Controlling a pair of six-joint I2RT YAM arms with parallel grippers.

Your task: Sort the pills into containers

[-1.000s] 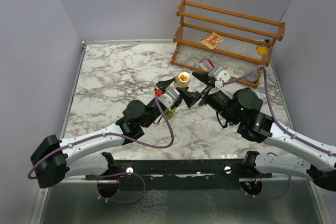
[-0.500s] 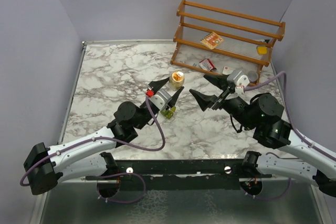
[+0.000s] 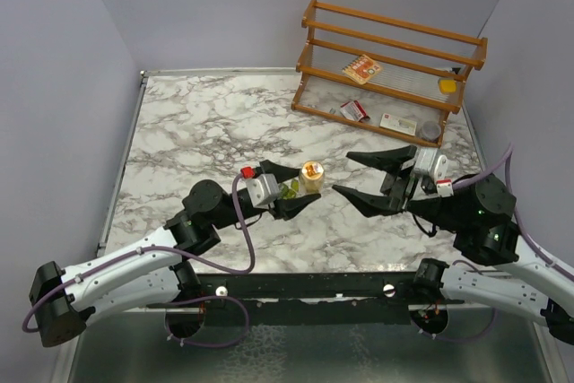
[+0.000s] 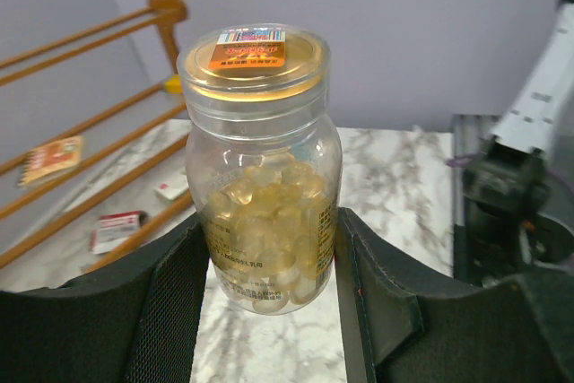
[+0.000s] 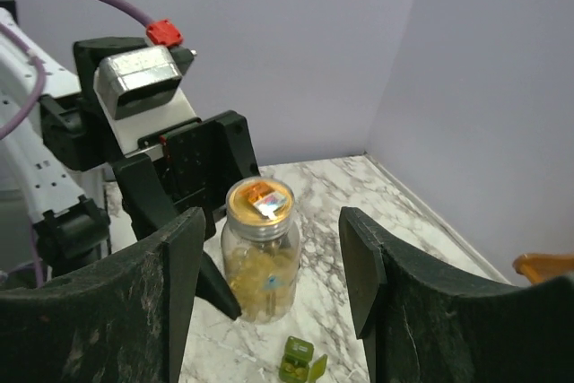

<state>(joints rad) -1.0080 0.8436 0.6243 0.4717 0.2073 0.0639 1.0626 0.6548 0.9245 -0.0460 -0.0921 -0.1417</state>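
Observation:
A clear bottle [image 4: 260, 177] with a gold lid stands upright, part-filled with yellow pills [image 4: 269, 221]. My left gripper [image 4: 267, 235] is shut on its lower sides. From above, the bottle [image 3: 311, 175] is mid-table in the left gripper [image 3: 303, 186]. The small green pill box [image 3: 289, 189] lies on the marble under those fingers. My right gripper [image 3: 343, 175] stands open just right of the bottle, apart from it. In the right wrist view the bottle [image 5: 260, 257] is beyond the open right gripper [image 5: 269, 239]. The pill box [image 5: 300, 362] has one lid up and yellow pieces inside.
A wooden rack [image 3: 395, 42] stands at the back right. It holds a red-and-white carton [image 3: 362, 69] and a yellow block [image 3: 447, 85], with more cartons [image 3: 352, 110] and a dark round lid [image 3: 430, 131] below. The table's right wall is close behind my right arm.
My left gripper has pulled back toward the near edge, carrying the bottle with it. My right gripper has drawn away to the right of the bottle, its jaws somewhat narrower.

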